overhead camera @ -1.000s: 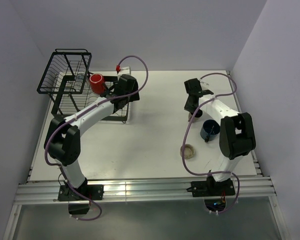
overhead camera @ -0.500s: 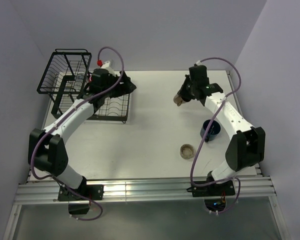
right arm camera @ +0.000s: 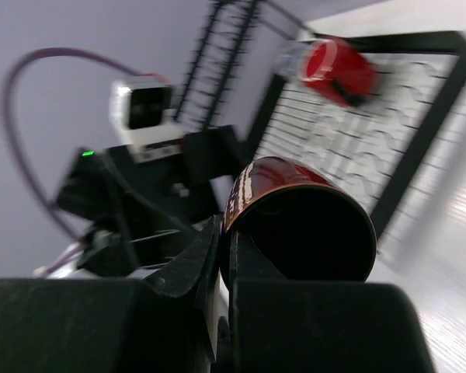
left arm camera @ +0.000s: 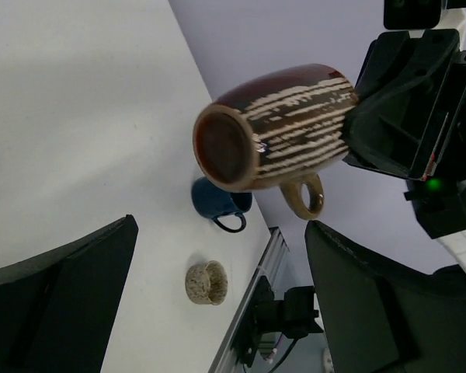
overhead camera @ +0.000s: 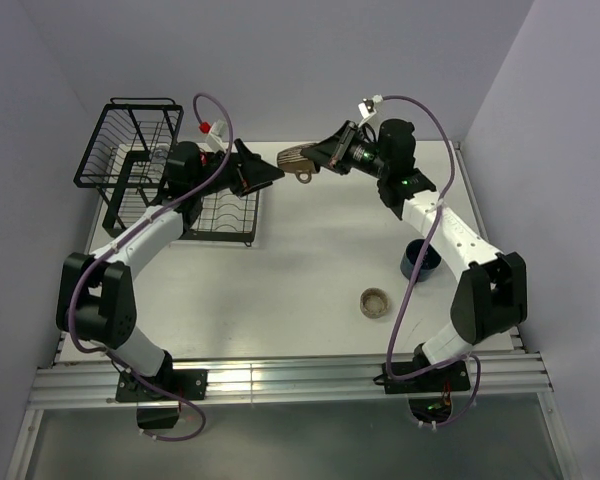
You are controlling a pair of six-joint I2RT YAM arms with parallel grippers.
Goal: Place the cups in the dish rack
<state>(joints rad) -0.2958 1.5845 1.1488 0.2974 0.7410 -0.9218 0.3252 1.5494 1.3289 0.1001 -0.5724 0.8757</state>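
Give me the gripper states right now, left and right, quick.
Left gripper: open, holding nothing.
Right gripper: closed on the brown striped mug, held in the air.

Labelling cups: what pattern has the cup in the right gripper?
The dark brown cup has cream streaks; left wrist view shows it best.

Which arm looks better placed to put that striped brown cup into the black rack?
Left, probably. The left tool is open beside the dish rack, facing the cup that the right tool holds out in mid-air.
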